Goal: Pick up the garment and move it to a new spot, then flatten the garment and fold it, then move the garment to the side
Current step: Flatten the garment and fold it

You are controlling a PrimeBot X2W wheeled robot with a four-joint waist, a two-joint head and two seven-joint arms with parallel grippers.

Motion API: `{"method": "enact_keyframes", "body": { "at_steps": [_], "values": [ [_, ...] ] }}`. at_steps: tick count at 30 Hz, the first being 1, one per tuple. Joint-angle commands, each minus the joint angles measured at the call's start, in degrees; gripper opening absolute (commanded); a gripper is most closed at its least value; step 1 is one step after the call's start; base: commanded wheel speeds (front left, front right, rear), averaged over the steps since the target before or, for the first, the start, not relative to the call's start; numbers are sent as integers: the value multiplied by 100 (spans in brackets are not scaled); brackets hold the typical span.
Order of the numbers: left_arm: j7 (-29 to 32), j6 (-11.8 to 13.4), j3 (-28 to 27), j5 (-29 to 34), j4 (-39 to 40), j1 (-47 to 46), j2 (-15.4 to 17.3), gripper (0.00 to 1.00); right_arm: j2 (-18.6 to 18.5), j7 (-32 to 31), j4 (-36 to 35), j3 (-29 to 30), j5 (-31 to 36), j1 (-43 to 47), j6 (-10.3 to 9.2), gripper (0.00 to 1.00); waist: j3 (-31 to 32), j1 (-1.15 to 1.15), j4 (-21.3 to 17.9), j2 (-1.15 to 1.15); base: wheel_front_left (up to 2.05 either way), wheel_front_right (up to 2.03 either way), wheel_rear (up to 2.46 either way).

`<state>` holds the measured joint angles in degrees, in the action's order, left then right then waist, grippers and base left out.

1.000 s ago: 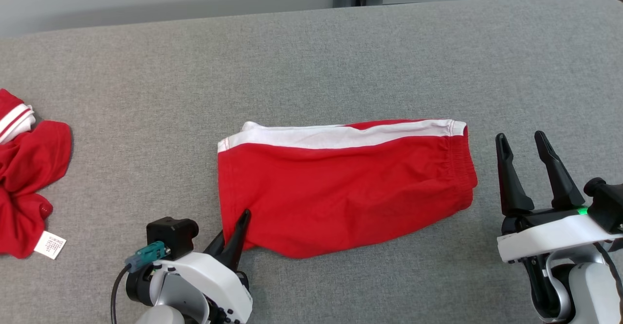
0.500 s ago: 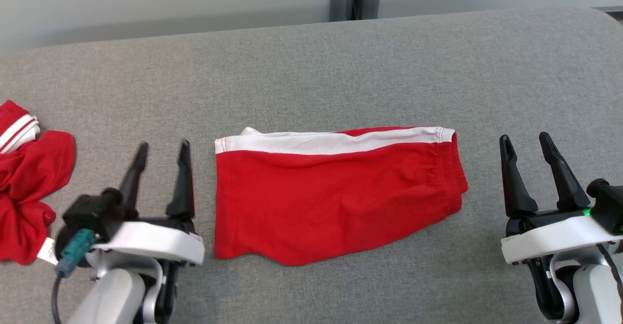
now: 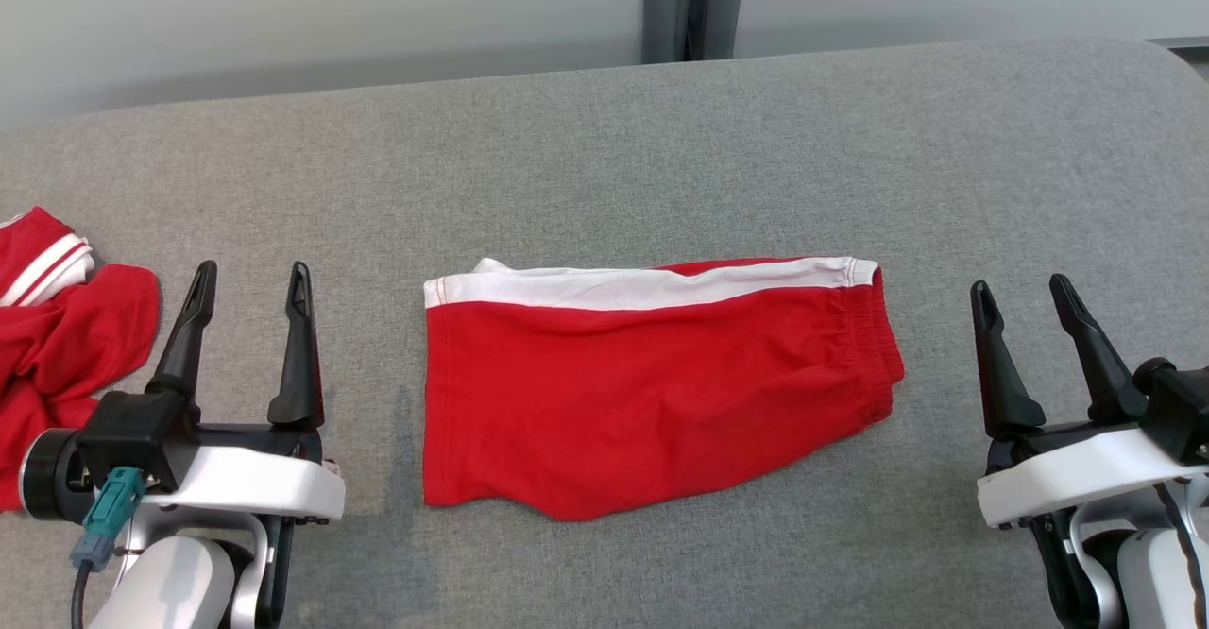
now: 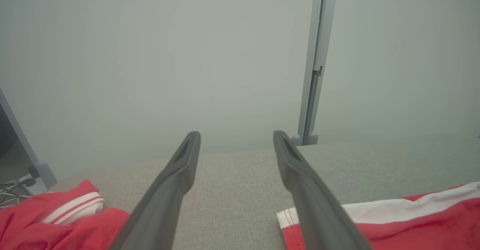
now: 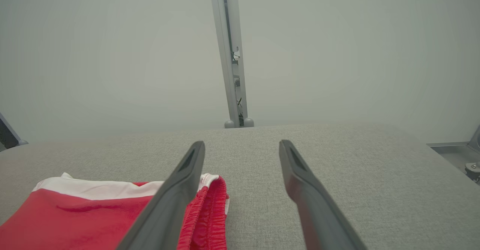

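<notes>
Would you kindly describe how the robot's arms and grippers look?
The left gripper and right gripper each carry two long, tapered dark fingers on white housings. The left wrist bears a black block with a teal connector and cable.

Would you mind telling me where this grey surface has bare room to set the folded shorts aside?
The grey surface is bare along the far side behind the folded shorts, and between their waistband and the right gripper. Another gap lies between the shorts and the left gripper. The left end is crowded by a crumpled red garment.

Garment point(image 3: 652, 393) lies on table point(image 3: 661, 138), right of pile point(image 3: 66, 336).
</notes>
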<state>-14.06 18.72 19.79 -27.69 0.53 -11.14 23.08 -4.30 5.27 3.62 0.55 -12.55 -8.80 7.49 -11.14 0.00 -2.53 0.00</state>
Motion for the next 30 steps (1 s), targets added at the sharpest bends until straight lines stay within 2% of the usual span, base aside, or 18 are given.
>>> {"method": "enact_keyframes", "body": {
  "at_steps": [1,11,17,23,30],
  "values": [
    [34,21,9,33,18,-6,44,100,-27,-23,-51,25,27,13,1,100,-6,0,11,0,0,0,0],
    [111,35,76,1,21,-62,40,100,-62,-158,-106,50,93,-86,1,100,-24,0,130,0,0,0,0],
    [121,37,117,33,48,-138,33,100,-84,-414,-51,-150,87,-210,1,100,-106,0,217,0,0,0,0],
    [127,12,201,38,-10,-250,-47,100,-80,-703,551,-492,-73,-377,1,100,-274,0,324,0,0,0,0],
    [117,-91,319,39,-175,-431,-136,100,-34,-852,1676,-445,-335,-637,1,100,-484,0,417,0,0,0,0]
  ]
}}
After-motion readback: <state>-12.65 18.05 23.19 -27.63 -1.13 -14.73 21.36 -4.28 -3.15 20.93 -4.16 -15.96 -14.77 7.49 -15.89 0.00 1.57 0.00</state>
